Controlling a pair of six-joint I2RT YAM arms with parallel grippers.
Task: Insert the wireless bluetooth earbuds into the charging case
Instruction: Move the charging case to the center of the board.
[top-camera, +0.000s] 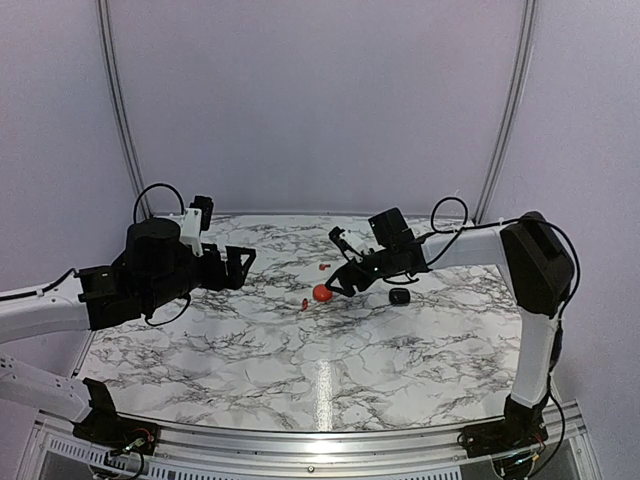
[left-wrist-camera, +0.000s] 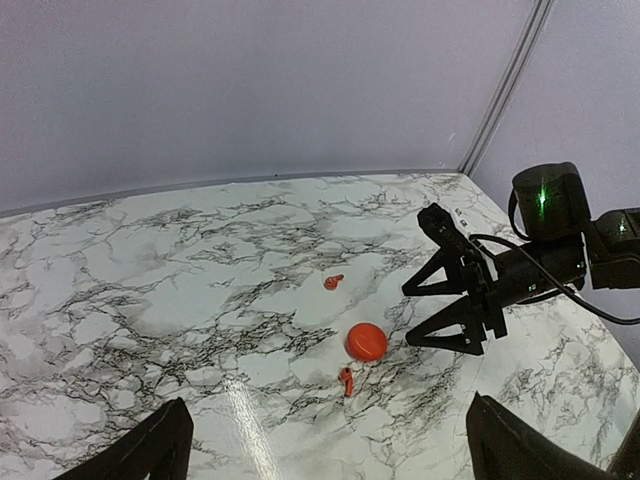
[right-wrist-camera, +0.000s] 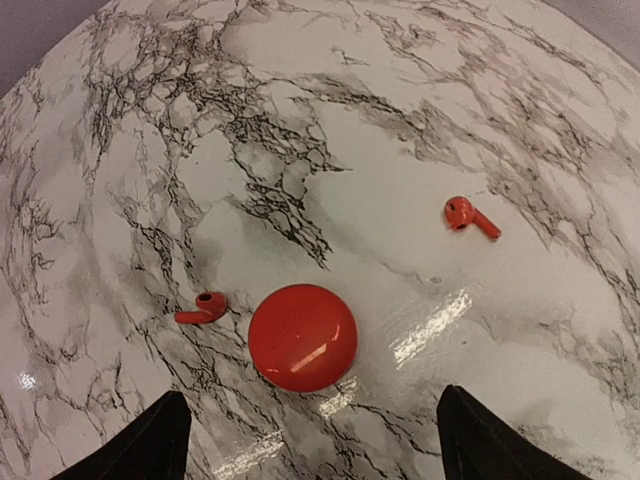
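The round red charging case (right-wrist-camera: 302, 337) lies on the marble table, a smooth dome from above. One red earbud (right-wrist-camera: 203, 309) rests just beside it and another red earbud (right-wrist-camera: 470, 217) lies farther off. My right gripper (right-wrist-camera: 312, 425) hovers just to the right of the case, open, with nothing between its fingers. The left wrist view shows the case (left-wrist-camera: 367, 341) and both earbuds (left-wrist-camera: 346, 380) (left-wrist-camera: 333, 281) next to the right gripper (left-wrist-camera: 406, 318). My left gripper (left-wrist-camera: 325, 420) is open and empty, well to the left (top-camera: 243, 266) of the case (top-camera: 321, 292).
An oval black case (top-camera: 400, 298) sits on the table to the right of the red one, under the right arm. The marble table (top-camera: 250, 350) ends at a purple back wall with a metal rail at the near edge.
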